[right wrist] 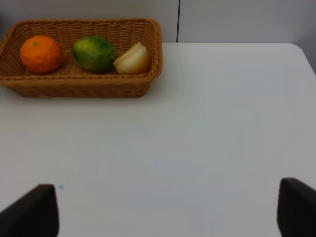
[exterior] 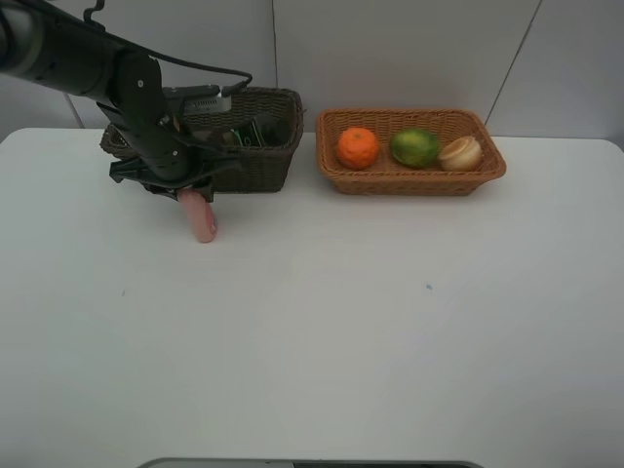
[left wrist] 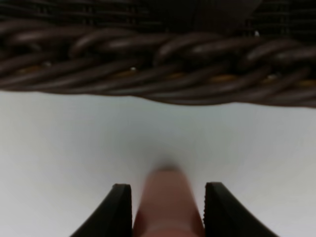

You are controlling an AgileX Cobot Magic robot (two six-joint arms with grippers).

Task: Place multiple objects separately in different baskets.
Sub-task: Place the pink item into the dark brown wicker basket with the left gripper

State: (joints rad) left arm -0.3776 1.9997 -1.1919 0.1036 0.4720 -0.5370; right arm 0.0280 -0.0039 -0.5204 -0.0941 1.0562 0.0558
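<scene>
Lying on the white surface (exterior: 312,322) just in front of the dark brown wicker basket (exterior: 255,166), the slim pink bottle (exterior: 200,216) sits between the two black fingers (left wrist: 116,212) of the left hand (exterior: 190,198). The left wrist view shows the fingers right beside the bottle's sides, touching or nearly so; whether they actually clamp it I cannot tell. That view also shows the basket's braided rim a little way beyond the bottle's far end, with bare surface between them. The left arm reaches down in front of this basket and hides its left part in the high view; something dark green (exterior: 255,133) shows inside it, too hidden to name.

To the right, apart from the dark basket, stands the shallower orange-tan wicker basket (exterior: 419,177). In it lie three fruits in a row: an orange (exterior: 358,147) at the left, a green fruit (exterior: 414,147) in the middle, and a pale cream-yellow fruit (exterior: 460,153) at the right, touching the green one.

The right hand (right wrist: 168,207) does not show in the high view; in its own wrist view its fingers stand wide apart over bare surface with nothing between them, well away from the orange-tan basket.
</scene>
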